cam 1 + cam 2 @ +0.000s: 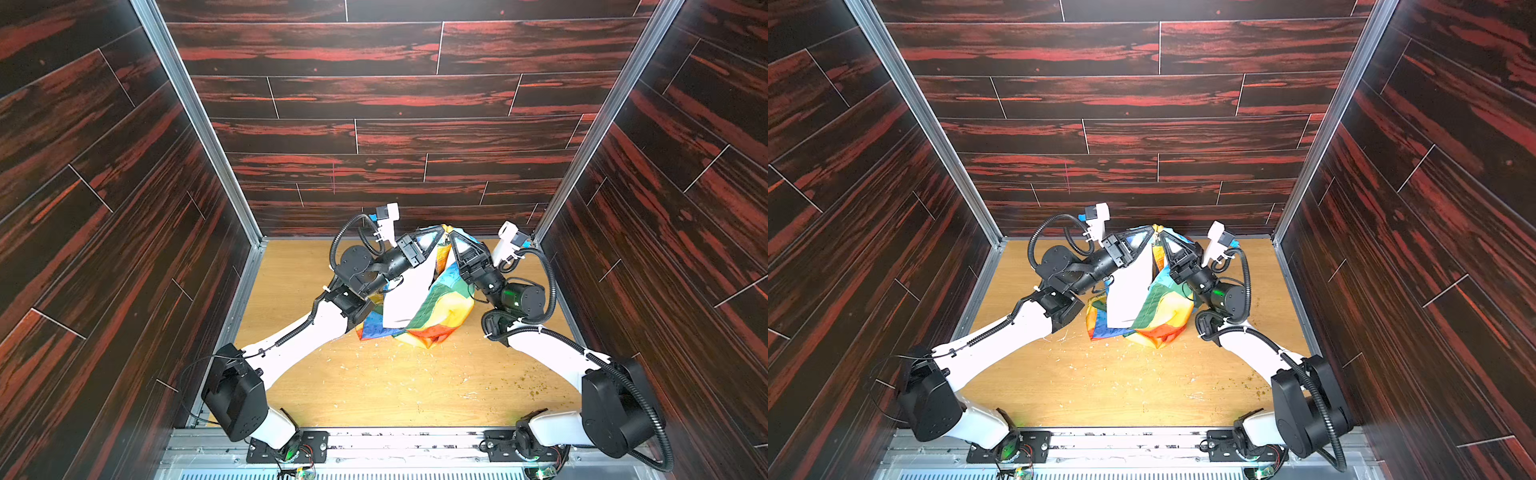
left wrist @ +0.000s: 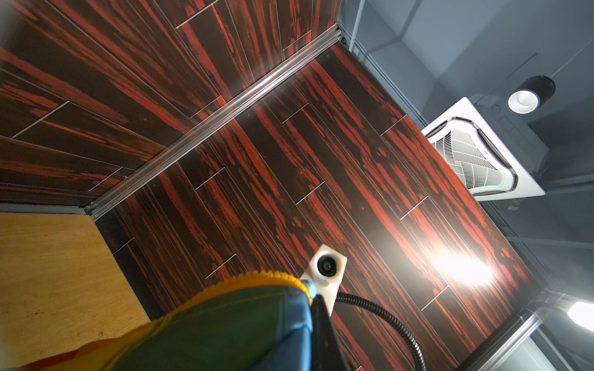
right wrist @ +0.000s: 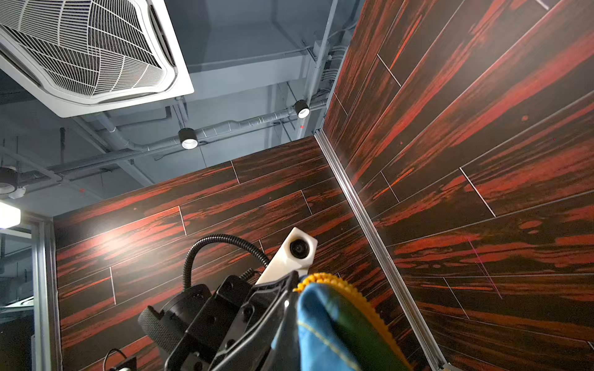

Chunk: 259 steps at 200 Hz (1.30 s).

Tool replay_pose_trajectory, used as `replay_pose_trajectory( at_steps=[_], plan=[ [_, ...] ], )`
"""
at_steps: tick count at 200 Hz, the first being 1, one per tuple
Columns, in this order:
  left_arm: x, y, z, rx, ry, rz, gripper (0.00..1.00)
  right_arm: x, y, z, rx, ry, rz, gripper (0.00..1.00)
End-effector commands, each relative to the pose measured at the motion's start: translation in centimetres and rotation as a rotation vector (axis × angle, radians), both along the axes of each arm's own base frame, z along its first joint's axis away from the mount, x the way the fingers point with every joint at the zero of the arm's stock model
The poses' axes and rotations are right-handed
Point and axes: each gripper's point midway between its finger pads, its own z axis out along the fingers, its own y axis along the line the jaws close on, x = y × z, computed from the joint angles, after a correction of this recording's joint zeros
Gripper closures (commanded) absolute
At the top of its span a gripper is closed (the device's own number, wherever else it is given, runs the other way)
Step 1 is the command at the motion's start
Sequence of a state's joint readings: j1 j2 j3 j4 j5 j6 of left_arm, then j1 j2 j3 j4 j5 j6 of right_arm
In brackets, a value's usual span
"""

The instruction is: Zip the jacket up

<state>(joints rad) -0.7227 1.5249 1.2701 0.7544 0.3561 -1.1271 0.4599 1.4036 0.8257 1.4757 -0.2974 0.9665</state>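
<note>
Multicoloured thin fabric jacket (image 1: 436,299) hanging near the light wooden surface's (image 1: 374,386) far edge, left hand (image 1: 435,239) and right hand (image 1: 454,237) each clamping its top, tips almost meeting, near half lying open.

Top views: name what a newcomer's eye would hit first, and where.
The rainbow-blocked jacket stands out, lifted near the back wall in both top views, white lining showing, hem bunched on the table. The left hand and right hand meet at its top, each shut on fabric by the yellow zipper. Dark red plank walls box everything in.
</note>
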Motion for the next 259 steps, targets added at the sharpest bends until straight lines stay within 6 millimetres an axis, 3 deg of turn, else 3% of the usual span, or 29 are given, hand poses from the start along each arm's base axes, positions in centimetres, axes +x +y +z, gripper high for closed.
replay_pose_trajectory(
  at_steps=[1,91,142,187,259],
  plan=[
    [-2.8,-0.6,2.5,-0.032,-0.069,-0.103,1.00,0.3,-0.1,0.9,0.030,-0.020,0.002,1.00],
    [-2.4,-2.0,0.7,0.004,-0.021,-0.132,1.00,1.3,-1.0,1.8,0.082,-0.030,-0.013,1.00],
    [-2.2,-3.0,-1.9,0.026,0.033,-0.151,1.00,1.7,-1.8,2.8,0.105,-0.042,-0.043,1.00],
    [-2.7,-3.2,-3.7,0.055,0.061,-0.158,1.00,2.6,-3.0,2.6,0.133,-0.008,-0.074,1.00],
    [-1.9,-3.3,-7.6,0.152,0.104,-0.106,1.00,2.2,-3.3,2.5,0.111,0.061,-0.070,1.00]
  ],
)
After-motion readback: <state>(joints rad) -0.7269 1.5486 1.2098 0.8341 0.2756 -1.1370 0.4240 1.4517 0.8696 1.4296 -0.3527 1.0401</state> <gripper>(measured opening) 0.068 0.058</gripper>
